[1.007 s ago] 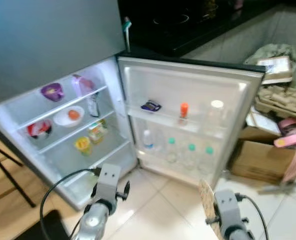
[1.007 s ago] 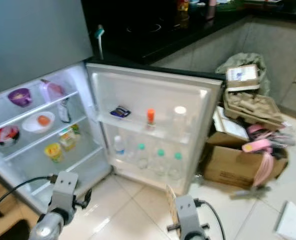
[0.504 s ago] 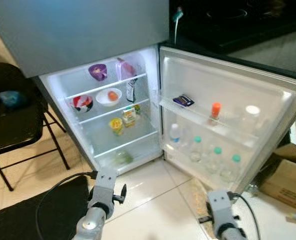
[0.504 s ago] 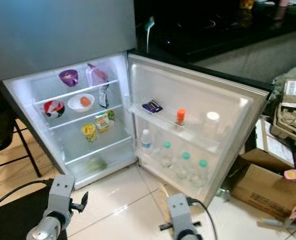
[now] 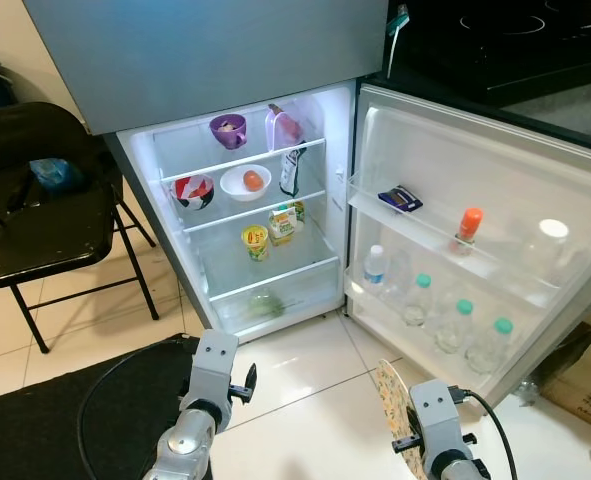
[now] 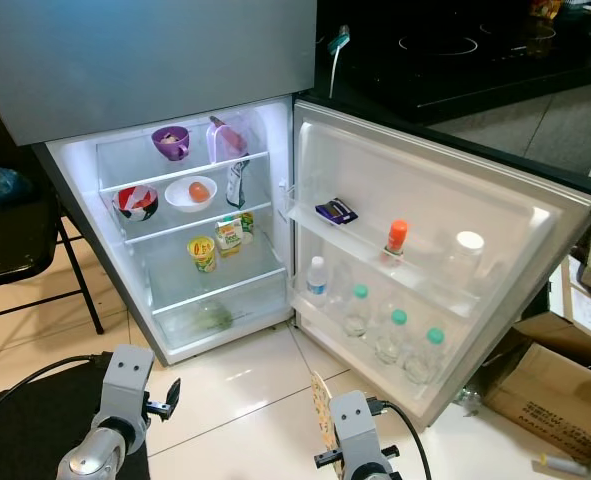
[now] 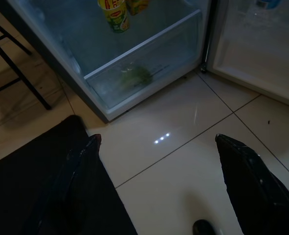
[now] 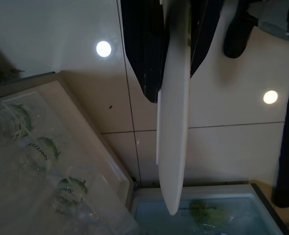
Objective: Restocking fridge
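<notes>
On pale floor tiles (image 5: 305, 380) ahead of our grippers stands the open fridge (image 5: 245, 200), bottles (image 5: 455, 320) in its door. Our right gripper (image 8: 173, 93) is clamped on a flat plate (image 8: 173, 147); our left gripper (image 7: 156, 147) hangs apart over a black mat (image 7: 41, 196).

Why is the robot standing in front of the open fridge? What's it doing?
The robot is restocking the fridge, whose door hangs wide open. Its right gripper is shut on a flat round plate, held on edge above the tiled floor near the door's bottle shelf. The left gripper is open with nothing in it, low over the floor by the bottom drawer. The plate has not gone inside yet. The shelves already hold bowls, a yellow cup and cartons.
</notes>
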`<state>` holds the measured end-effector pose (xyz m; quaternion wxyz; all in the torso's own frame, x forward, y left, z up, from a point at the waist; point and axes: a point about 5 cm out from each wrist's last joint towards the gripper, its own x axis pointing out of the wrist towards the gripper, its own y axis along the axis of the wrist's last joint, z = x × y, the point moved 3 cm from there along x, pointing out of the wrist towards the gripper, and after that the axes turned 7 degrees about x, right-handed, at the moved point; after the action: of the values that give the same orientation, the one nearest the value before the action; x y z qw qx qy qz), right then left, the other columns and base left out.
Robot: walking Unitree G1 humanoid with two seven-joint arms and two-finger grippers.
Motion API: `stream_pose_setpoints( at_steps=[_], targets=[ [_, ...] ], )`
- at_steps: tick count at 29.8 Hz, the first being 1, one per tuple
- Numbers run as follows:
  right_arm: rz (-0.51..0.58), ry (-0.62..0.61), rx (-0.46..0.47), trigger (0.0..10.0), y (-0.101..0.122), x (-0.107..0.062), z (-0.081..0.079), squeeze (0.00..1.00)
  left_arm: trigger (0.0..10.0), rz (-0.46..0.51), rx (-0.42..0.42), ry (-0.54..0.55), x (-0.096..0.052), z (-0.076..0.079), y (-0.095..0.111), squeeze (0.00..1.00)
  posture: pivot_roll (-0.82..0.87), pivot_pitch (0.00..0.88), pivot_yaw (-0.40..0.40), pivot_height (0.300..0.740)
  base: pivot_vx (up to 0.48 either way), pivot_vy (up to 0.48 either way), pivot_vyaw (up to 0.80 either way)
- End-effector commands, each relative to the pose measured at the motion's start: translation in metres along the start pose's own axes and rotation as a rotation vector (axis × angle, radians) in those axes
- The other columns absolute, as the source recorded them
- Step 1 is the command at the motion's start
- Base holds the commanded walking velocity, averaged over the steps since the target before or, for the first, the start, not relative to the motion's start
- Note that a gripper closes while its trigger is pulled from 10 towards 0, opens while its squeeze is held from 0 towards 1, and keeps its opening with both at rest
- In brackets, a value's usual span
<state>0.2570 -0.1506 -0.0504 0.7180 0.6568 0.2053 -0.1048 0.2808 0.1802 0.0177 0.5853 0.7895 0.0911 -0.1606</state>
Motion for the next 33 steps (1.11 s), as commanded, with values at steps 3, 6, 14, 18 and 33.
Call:
stream_pose_setpoints(
  at_steps=[3,6,14,18,33],
  targets=[
    [-0.014,-0.007,0.014,10.0,-0.004,-0.002,0.000,0.00,10.0,-0.035,0.003,0.007,-0.002,-0.001,-0.009,0.00,-0.07,0.080,0.050,0.737,0.000,0.000,0.00],
    [-0.013,-0.007,0.018,10.0,-0.004,-0.002,0.000,0.00,10.0,-0.033,-0.008,0.009,-0.002,-0.001,-0.009,0.00,-0.07,0.082,0.049,0.737,0.000,0.000,0.00],
    [0.037,0.000,0.048,10.0,0.004,-0.001,-0.002,0.00,10.0,-0.034,-0.056,0.021,-0.001,0.001,-0.008,0.00,-0.07,0.084,0.049,0.737,0.000,0.000,0.00],
    [0.180,0.010,0.054,10.0,0.038,0.007,-0.004,0.00,10.0,-0.048,-0.118,0.115,-0.002,-0.012,-0.012,0.00,-0.07,0.094,0.049,0.737,0.000,0.000,0.00],
    [0.294,0.308,0.029,10.0,0.078,0.011,-0.053,0.00,10.0,-0.102,-0.132,0.284,-0.006,-0.039,-0.023,0.00,-0.06,0.095,0.049,0.737,0.086,0.000,0.00]
  ],
)
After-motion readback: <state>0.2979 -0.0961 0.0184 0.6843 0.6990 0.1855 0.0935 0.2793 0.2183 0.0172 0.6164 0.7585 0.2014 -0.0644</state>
